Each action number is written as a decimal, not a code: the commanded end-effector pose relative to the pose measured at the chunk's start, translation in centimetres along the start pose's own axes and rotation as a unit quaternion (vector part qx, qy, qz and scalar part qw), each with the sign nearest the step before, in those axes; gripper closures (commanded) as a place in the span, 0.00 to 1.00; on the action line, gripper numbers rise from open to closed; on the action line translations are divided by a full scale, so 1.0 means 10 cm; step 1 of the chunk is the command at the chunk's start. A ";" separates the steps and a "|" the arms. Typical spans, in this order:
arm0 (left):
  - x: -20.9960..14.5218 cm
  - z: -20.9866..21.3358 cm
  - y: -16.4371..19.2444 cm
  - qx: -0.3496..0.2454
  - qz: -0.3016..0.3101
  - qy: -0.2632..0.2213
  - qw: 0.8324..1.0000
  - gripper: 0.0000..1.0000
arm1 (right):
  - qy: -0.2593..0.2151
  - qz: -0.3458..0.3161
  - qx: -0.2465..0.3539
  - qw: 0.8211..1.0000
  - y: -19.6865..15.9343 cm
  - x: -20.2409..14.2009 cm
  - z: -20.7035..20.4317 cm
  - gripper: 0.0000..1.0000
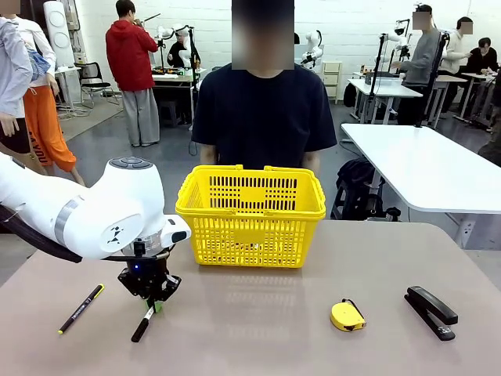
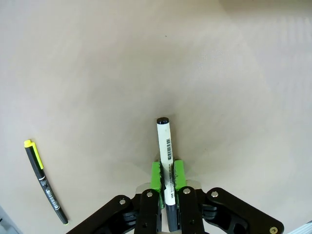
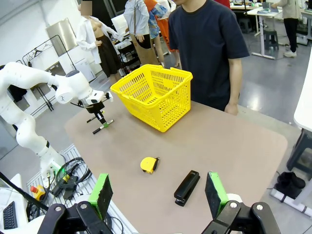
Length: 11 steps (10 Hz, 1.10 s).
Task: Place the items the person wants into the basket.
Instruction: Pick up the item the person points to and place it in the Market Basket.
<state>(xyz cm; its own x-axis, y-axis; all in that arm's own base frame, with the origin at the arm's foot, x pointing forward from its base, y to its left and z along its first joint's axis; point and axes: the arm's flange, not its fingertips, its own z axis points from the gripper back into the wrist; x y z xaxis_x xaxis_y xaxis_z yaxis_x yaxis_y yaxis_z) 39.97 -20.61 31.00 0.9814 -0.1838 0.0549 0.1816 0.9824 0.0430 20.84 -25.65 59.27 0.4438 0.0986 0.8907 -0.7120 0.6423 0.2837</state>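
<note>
**Marker [image 2: 165,141] clamped in left gripper [image 2: 167,170], to the left of the basket [image 1: 250,227]**

The left gripper's green pads are seen pressed together on the marker's white barrel, one pad on each side, with no gap left. The marker runs lengthwise between the fingers, and its free end sticks out past the pads over the bare table [image 1: 250,345]. Whether that end rests on the surface or hangs just above it cannot be told.

The left arm is brought in from the robot's left side, low over the table. Its wrist is bent so that the gripper points down at the tabletop. The gripper is placed in front of the basket's left corner, near it but apart from it. The thin black pen with yellow tip [image 1: 81,309] lies on the table just to the left of the gripper, untouched.

The right gripper [image 3: 158,190] is held high above the near edge of the table, its jaws spread wide with nothing between them.

The round yellow tape measure [image 1: 347,316] is found on the table to the right of the basket. The black stapler [image 1: 430,311] lies further right. The basket stands at the far side of the table, directly in front of the person [image 1: 264,117] in the dark t-shirt.
</note>
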 end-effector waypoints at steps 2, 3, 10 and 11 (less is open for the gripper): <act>0.00 0.00 0.05 -0.009 -0.008 0.004 1.000 1.00 | -0.012 0.007 0.004 1.000 -0.01 0.01 0.01 0.00; -0.01 0.02 0.05 -0.007 -0.020 0.005 1.000 1.00 | -0.012 0.007 0.004 1.000 -0.01 0.01 0.01 0.00; -0.46 2.44 0.57 0.026 -0.269 -0.037 0.962 1.00 | -0.012 0.007 0.004 1.000 -0.01 0.01 0.01 0.00; -0.49 2.57 0.61 0.002 -0.271 -0.065 0.960 1.00 | -0.012 0.007 0.004 1.000 -0.01 0.01 0.01 0.00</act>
<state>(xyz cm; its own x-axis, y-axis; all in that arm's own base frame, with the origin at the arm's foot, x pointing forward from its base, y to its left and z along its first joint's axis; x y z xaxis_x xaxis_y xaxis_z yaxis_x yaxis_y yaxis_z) 34.42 -14.47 57.61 0.7484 -0.6556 0.1004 0.6373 0.7527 0.1650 20.85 -25.65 59.25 0.4441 0.0985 0.8905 -0.7119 0.6423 0.2840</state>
